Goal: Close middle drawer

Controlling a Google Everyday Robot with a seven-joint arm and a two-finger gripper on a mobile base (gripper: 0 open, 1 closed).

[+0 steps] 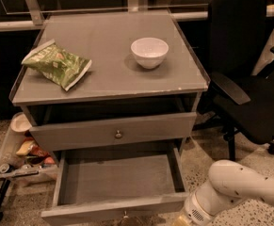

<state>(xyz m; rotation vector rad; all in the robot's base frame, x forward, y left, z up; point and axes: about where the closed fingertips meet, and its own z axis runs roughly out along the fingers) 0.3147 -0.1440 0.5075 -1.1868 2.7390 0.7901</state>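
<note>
The middle drawer is pulled far out at the bottom of the grey cabinet, and its bare grey inside shows. Its flat front runs along the lower edge of the view, with a tiny knob at centre. My white arm reaches in from the lower right. Its end lies just right of the drawer front's right corner. My gripper is below the bottom edge of the view and hidden.
The taller drawer with a round knob sits above. On the cabinet top lie a green chip bag and a white bowl. A black office chair stands to the right. A cluttered low rack is on the left.
</note>
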